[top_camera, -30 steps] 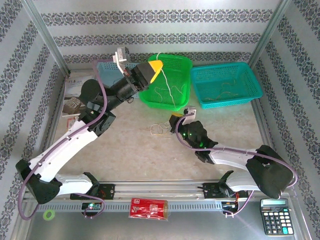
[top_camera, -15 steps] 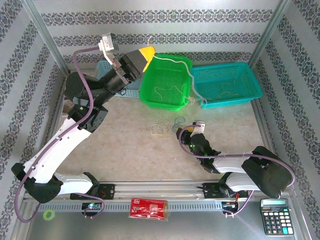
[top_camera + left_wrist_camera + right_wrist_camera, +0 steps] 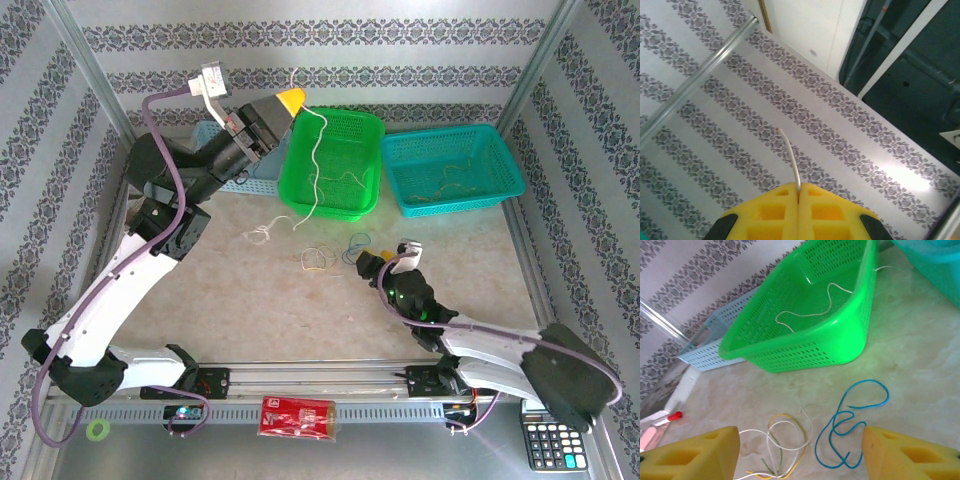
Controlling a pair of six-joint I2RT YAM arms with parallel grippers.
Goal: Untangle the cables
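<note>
A white cable [image 3: 312, 150] is being gripped between the closed yellow pads of the left gripper [image 3: 288, 99], which is being held high over the back-left rim of the green basket [image 3: 340, 207]. The cable is being draped down across the basket, with its curly tail swinging in the air in front. The height is probably being used to draw this one strand away from the others.

The right gripper [image 3: 800, 452] is being kept low over the table with its pads wide apart and nothing between them. It is being aimed at the cables left there: a blue cable [image 3: 850, 425] and a yellow and white clump [image 3: 782, 440], lying just beside each other.

The basket rim is being crossed by the hanging strand, so a snag there is being risked. The teal basket [image 3: 455, 207] is closing off the right side at the back. Open table is being left in front of the baskets and toward the left, where a strand could be laid out.
</note>
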